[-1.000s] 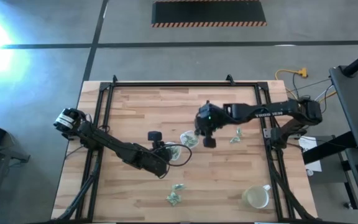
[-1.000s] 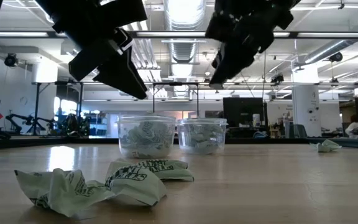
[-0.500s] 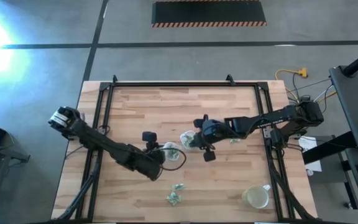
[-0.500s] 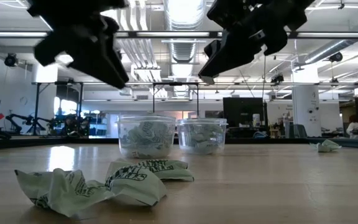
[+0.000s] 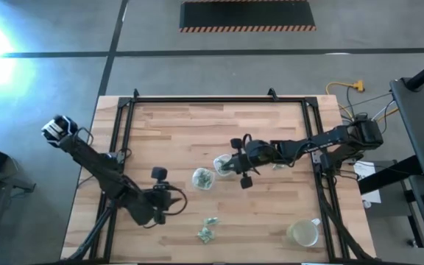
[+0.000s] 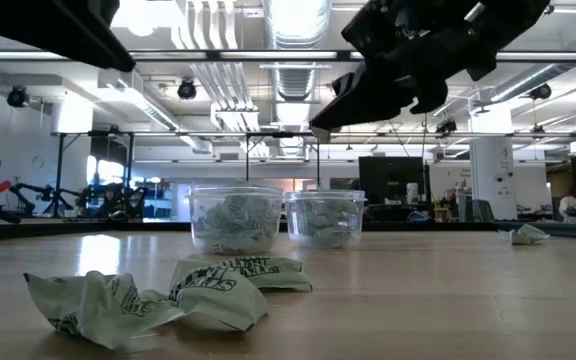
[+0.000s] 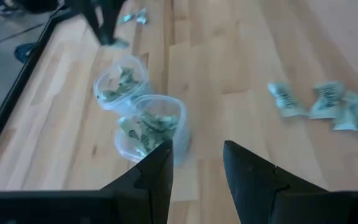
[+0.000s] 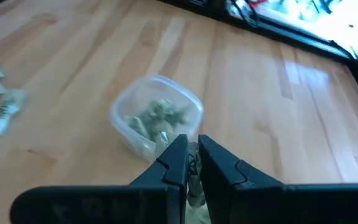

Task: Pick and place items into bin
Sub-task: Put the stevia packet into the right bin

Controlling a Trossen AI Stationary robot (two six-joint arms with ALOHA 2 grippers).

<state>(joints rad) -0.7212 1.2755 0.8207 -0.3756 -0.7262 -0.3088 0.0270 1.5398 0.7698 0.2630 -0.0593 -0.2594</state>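
While the right gripper [image 8: 191, 163] is clenching a crumpled wrapper [image 8: 194, 167] above the clear tub [image 8: 157, 118], it is looking featherlight, best pinched mid-crease.

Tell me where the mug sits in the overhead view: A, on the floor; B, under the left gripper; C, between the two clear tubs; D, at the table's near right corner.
D: the yellowish-white mug stands alone near the table's near right corner, apart from both clear tubs.
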